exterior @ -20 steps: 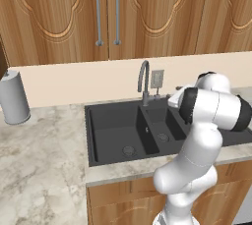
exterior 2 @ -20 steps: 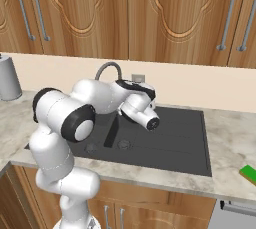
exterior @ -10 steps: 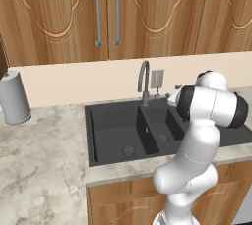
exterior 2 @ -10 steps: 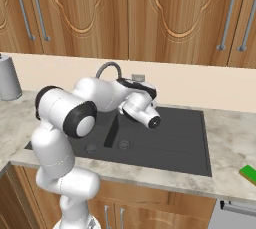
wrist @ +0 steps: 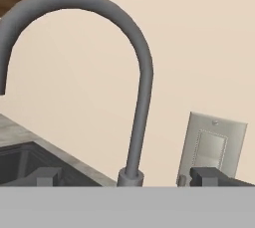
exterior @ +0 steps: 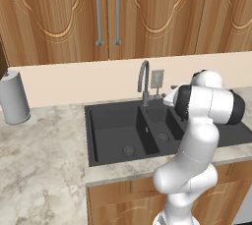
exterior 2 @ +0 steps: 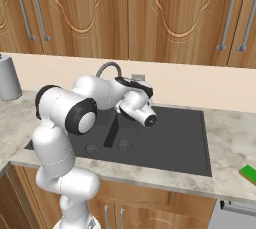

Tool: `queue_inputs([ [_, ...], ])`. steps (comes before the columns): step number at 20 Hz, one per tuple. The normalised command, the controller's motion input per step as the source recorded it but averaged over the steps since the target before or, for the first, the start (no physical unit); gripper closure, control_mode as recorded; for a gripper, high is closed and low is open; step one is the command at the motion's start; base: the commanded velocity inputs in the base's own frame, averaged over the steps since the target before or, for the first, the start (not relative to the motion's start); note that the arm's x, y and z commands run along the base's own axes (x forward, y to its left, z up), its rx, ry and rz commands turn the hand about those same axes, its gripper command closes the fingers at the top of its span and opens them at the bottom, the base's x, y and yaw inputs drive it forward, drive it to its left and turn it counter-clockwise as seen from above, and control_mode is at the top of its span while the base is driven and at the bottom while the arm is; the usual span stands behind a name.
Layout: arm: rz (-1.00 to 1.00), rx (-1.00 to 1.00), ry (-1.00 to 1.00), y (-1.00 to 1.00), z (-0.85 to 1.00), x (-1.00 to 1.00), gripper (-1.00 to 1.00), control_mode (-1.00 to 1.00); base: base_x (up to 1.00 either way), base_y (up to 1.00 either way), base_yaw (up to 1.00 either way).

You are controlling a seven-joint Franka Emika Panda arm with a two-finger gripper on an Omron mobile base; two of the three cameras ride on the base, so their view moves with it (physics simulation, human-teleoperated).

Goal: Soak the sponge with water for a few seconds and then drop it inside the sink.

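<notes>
Sponge (exterior 2: 248,173) is lying flat on the counter (exterior 2: 230,143) at far right of the right base view, green face up, partly cut off by the frame edge, well apart from the sink (exterior 2: 175,138) and from the arm. Nothing is touching it.

Sink is sitting dark grey in the marble counter: big basin (exterior: 115,133) on the left w/ a round drain (exterior: 129,150), smaller basin (exterior: 165,126) next to it, flat section running on to the right. Faucet (exterior: 144,79) is arching up behind the divider; in the hand view its curved spout (wrist: 99,28) is rising from a collar at the sink's back edge and bending over to the left, w/ no stream coming from it that I can see.

Gripper (wrist: 124,179) is pointing at the faucet base from close by. Jaws are standing wide apart, released, holding nothing and touching nothing; one fingertip (wrist: 45,176) is showing low left, the other low right in front of the wall outlet (wrist: 211,147). In both base views the white arm is blocking the hand itself, so finger detail is hard to make out there.

Room: beige backsplash, wooden cabinets (exterior: 106,17) w/ metal handles above, wood cabinet fronts below the counter. Grey cylinder, prob. a paper towel roll (exterior: 14,97), is standing upright on the counter at far left, well apart from the sink.
</notes>
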Motion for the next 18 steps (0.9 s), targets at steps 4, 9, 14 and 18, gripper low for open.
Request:
queue_inputs([
  [4, 0.0, 0.0, 0.0, 0.01, -0.04, 0.16, -1.0, -1.0, 0.0, 0.0, 0.0],
  [9, 0.0, 0.0, 0.0, 0.0, -0.02, 0.33, -1.0, -1.0, 0.0, 0.0, 0.0],
  [14, 0.0, 0.0, 0.0, 0.0, -0.08, 0.31, -1.0, -1.0, 0.0, 0.0, 0.0],
  [18, 0.0, 0.0, 0.0, 0.0, -0.16, 0.19, -1.0, -1.0, 0.0, 0.0, 0.0],
])
